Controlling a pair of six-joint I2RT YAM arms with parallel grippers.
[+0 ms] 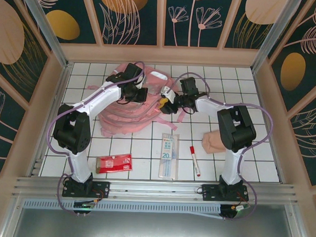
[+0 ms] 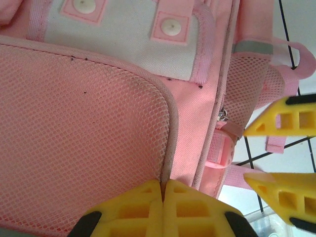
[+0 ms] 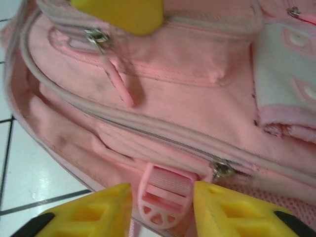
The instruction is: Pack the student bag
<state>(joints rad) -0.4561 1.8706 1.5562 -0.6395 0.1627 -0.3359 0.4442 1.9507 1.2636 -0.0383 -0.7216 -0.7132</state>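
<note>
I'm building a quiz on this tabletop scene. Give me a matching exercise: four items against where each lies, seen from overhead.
1 student bag
2 red packet
3 red-and-white marker
4 beige pouch

A near the left arm's base
B next to the right arm
C far centre of the table
D just right of the clear ruler sleeve

Pairs: 1-C, 2-A, 3-D, 4-B

Soft pink student bag [image 1: 127, 117] lies crumpled flat, far centre.

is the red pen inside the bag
No, the red pen lies on the table, apart from the student bag.
</note>
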